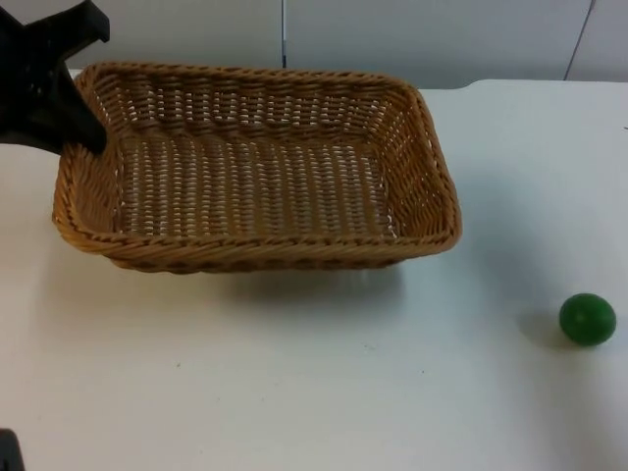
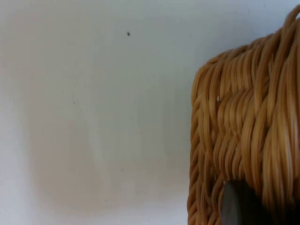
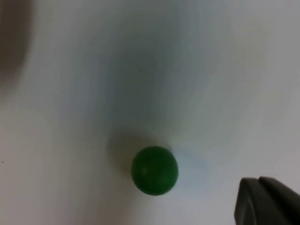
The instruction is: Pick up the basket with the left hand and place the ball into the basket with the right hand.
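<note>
A rectangular woven wicker basket [image 1: 257, 250] takes up the left and middle of the table in the top view, empty inside. My left gripper [image 1: 80, 132] is shut on its far left rim; the basket's front edge casts a shadow on the table beneath it. The left wrist view has the basket's [image 2: 243, 140] wicker rim close up against that gripper's fingertip [image 2: 236, 204]. A small green ball [image 1: 588, 319] lies on the table at the front right, well apart from the basket. In the right wrist view my right gripper [image 3: 267, 204] hangs above the table close beside the ball [image 3: 154, 169], not touching it.
The white table [image 1: 294, 392] has open room in front of the basket and between basket and ball. A grey partition wall [image 1: 442, 39] closes the far side. A small dark object [image 1: 8, 453] sits at the front left corner.
</note>
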Tool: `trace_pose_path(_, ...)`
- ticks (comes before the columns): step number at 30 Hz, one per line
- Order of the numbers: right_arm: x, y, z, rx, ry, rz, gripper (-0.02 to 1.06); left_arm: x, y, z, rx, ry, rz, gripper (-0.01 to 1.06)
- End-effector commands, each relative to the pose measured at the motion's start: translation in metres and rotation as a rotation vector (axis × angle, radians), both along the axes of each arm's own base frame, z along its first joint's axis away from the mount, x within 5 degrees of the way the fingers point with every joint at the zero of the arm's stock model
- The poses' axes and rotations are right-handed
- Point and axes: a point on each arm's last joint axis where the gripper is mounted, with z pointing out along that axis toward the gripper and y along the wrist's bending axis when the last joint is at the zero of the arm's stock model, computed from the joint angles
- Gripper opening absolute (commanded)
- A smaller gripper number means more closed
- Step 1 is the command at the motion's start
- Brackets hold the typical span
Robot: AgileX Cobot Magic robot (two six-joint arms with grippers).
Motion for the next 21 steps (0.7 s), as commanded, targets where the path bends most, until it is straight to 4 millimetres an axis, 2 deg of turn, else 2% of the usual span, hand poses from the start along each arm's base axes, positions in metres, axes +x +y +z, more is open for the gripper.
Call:
trace_pose_path(1,0.006,0.007,0.003,-0.008,0.017,0.019,0.03,0.002,0.0,0.008,-0.02,-0.029,0.029,0.0)
trace_pose_path(3,0.01,0.01,0.004,-0.004,0.036,0.002,0.16,0.003,0.001,0.008,-0.014,-0.041,0.038,0.0)
trace_pose_path(4,0.01,0.01,0.004,-0.004,0.036,0.002,0.16,0.003,0.001,0.008,-0.014,-0.041,0.038,0.0)
trace_pose_path(8,0.01,0.009,0.004,0.006,0.041,-0.063,0.48,0.005,0.003,0.008,0.001,-0.064,0.053,0.0)
trace_pose_path(9,0.01,0.009,0.004,0.006,0.041,-0.063,0.48,0.005,0.003,0.008,0.001,-0.064,0.053,0.0)
trace_pose_path(13,0.011,0.009,-0.006,0.026,0.103,-0.174,0.63,0.007,0.004,0.008,0.012,-0.085,0.07,0.0)
trace_pose_path(15,0.011,0.01,-0.008,0.031,0.12,-0.178,0.65,0.008,0.004,0.008,0.013,-0.088,0.073,0.0)
trace_pose_path(18,0.014,0.014,-0.029,0.045,0.219,-0.207,0.68,0.009,0.005,0.009,0.018,-0.099,0.082,0.0)
trace_pose_path(21,0.016,0.015,-0.039,0.047,0.247,-0.216,0.68,0.009,0.005,0.009,0.018,-0.099,0.082,0.0)
